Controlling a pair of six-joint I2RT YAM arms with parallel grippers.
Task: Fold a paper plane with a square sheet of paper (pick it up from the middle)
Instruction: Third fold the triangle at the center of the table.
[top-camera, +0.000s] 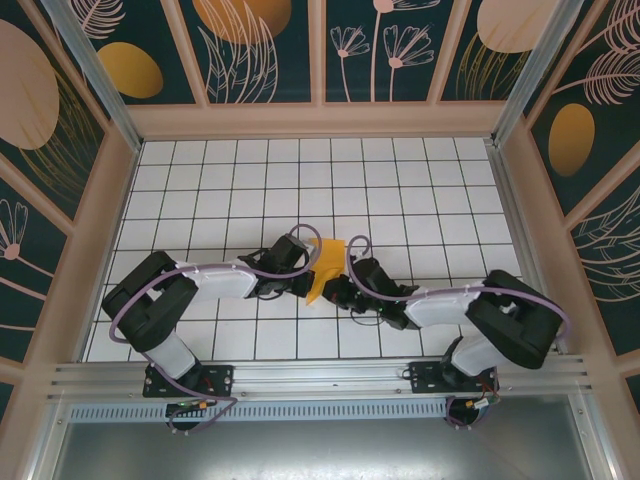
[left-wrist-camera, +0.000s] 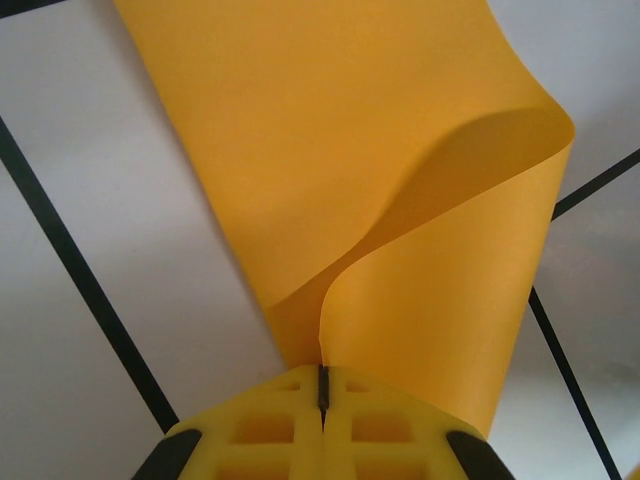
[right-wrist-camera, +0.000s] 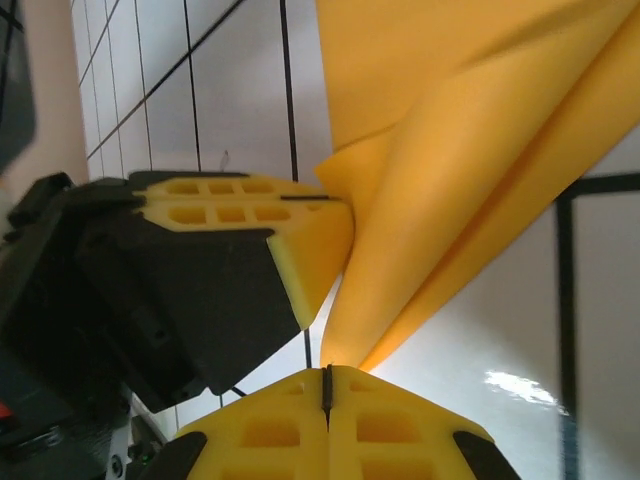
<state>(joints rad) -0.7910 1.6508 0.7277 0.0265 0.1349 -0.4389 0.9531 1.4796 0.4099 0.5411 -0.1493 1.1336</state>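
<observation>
**A:** How far along is the plane?

**B:** Partway, I'd judge. The orange-yellow paper (top-camera: 329, 258) is near the middle of the gridded surface (top-camera: 230, 180), between the two arms. It is no longer a flat square. In the right wrist view it lies in overlapping layers that narrow to a point.

**A:** And the claws?

**B:** Both are clamped on it. The left claw (left-wrist-camera: 322, 385) pinches an edge where a broad flap curls up and over, rounded rather than creased. The right claw (right-wrist-camera: 327, 378) is closed on the narrow tip, and the left claw's fingers sit just beside it, against the paper's side.

**A:** So what is left?

**B:** The curled flap looks like it needs pressing flat into a crease, and I see no finished wings. From above the shape is a rough kite, not a slim dart. I can't tell how many folds are already in, because the layers hide one another. I'd say several steps remain.
</observation>
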